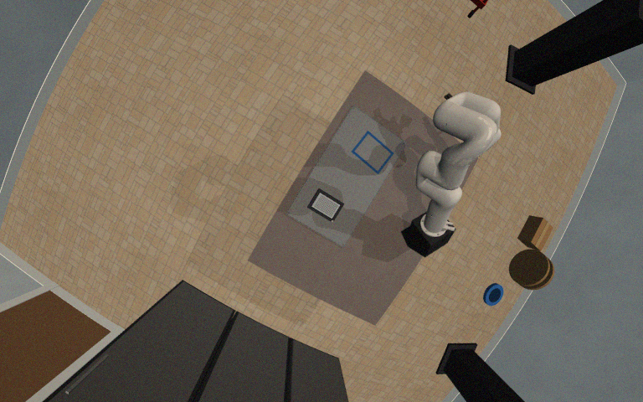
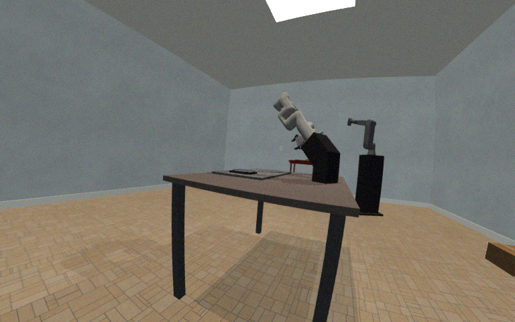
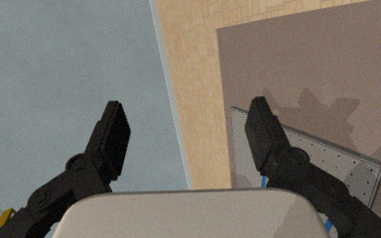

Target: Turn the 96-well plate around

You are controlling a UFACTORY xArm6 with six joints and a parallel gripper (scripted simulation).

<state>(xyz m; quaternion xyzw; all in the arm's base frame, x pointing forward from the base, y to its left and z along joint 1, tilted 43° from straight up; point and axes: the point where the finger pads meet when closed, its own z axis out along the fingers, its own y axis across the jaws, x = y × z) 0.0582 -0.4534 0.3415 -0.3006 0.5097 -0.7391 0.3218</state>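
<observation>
Your gripper (image 3: 186, 141) wide open w/ nothing in it, up off the desk (image 1: 326, 279), 96-well plate (image 1: 326, 204) seated in nest N1 (image 1: 310, 204), B1 outline (image 1: 372, 152) apart.

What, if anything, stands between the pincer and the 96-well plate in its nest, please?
Nothing visible does. The pincer is open and empty, raised well away from the arm's base, and only bare deck with the taped B1 outline lies on the way to the plate.
</observation>
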